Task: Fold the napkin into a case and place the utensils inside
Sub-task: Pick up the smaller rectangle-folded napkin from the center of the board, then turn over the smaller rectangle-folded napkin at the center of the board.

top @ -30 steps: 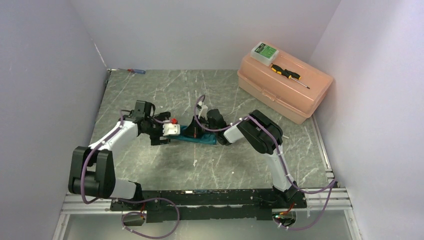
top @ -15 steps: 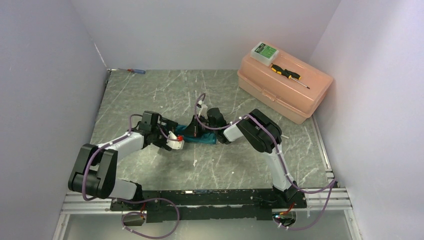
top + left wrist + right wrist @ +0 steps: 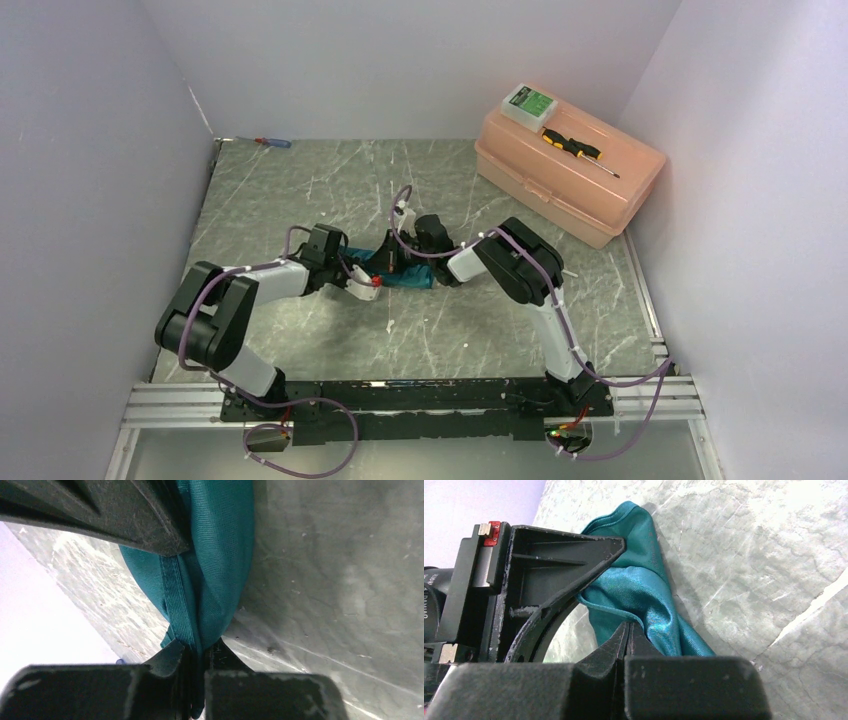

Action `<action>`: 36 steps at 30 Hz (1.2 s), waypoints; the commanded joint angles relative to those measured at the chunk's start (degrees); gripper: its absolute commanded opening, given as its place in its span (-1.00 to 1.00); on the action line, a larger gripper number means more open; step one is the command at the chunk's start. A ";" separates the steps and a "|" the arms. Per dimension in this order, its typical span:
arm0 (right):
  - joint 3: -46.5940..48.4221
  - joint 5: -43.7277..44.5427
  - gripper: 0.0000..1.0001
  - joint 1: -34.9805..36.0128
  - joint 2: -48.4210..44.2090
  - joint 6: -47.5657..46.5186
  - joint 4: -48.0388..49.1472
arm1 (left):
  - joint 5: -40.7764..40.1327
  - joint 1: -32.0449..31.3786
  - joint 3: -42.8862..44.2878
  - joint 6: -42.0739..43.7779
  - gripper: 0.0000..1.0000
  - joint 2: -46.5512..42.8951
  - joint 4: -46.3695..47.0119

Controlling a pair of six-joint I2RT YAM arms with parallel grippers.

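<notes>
The teal napkin [image 3: 408, 279] lies bunched on the marble table [image 3: 300, 190] between my two grippers. My left gripper [image 3: 383, 281] is at its left end. In the left wrist view the left gripper [image 3: 197, 647] is shut on a hemmed fold of the napkin [image 3: 215, 570]. My right gripper [image 3: 393, 263] reaches in from the right. In the right wrist view the right gripper [image 3: 626, 627] has its jaws pressed together with the napkin [image 3: 639, 590] gathered into their tips. The left gripper's black finger frame fills the left of that view. I cannot make out the utensils, and no case is formed.
A peach toolbox [image 3: 565, 175] stands at the back right, with a yellow-and-black screwdriver [image 3: 578, 147] and a green-and-white box [image 3: 528, 102] on its lid. A red-and-blue screwdriver [image 3: 272, 142] lies in the back left corner. Walls close in on three sides.
My left gripper swung right and nearer along the table to the napkin's left end and went from open to shut on the cloth. The right arm stayed put.
</notes>
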 commanded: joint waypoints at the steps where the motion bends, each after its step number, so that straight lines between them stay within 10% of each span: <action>1: -0.64 -0.77 -1.00 -1.82 0.82 -0.84 -5.70 | -2.54 -1.85 3.29 -6.44 -0.95 0.24 -10.91; 11: -12.23 1.69 0.00 -7.30 -25.23 -30.79 -14.02 | 7.60 -2.42 11.49 -14.90 -0.95 -3.46 -32.57; 19: -21.95 1.87 0.15 -4.82 -40.88 -60.56 -25.92 | 11.00 -1.37 13.65 -19.45 -0.95 -3.92 -38.31; 36: -23.45 16.33 0.57 10.78 -40.43 -71.94 -23.61 | 17.07 3.52 15.45 -20.55 -0.95 -4.46 -44.57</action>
